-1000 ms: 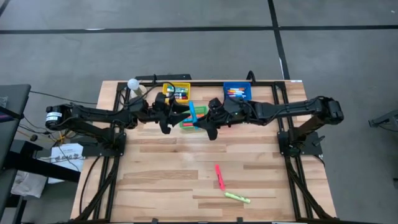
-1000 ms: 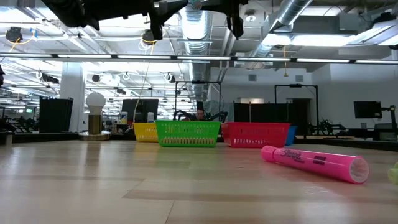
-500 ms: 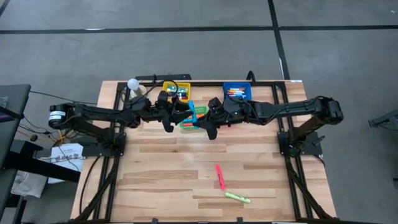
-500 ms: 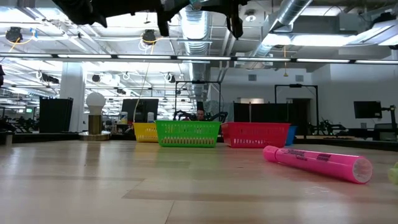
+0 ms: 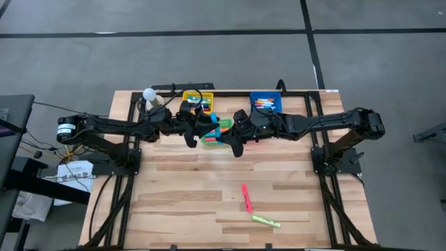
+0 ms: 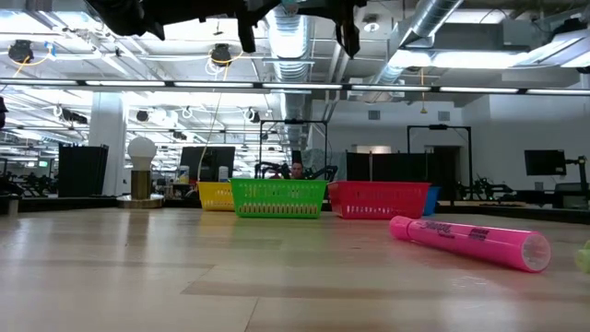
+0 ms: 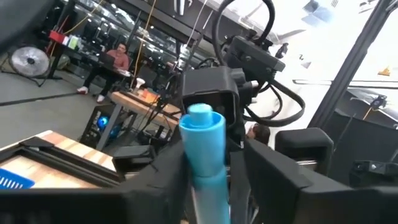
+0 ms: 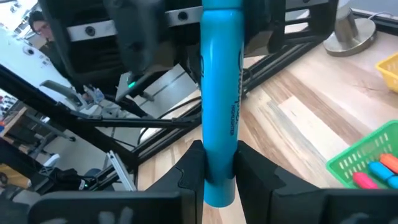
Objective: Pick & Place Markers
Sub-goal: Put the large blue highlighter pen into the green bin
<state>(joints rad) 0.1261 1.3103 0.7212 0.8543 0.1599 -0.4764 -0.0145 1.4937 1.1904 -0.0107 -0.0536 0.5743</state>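
Clenched on the blue marker [image 8: 217, 112], our right gripper [image 5: 224, 134] is offering it above the green basket [image 5: 209, 138] while our left gripper [image 5: 206, 125], at nine o'clock, is closing around it, risking a mistimed drop.

From above, both arms are covering most of the green basket [image 5: 209, 137], so what's inside is hard to make out there. The blue marker [image 7: 206, 155] is running off the frame edge in both wrist views. Low view: the arms are getting cropped at the top, and a yellow-green marker [image 6: 584, 259] is barely peeking in at the right.
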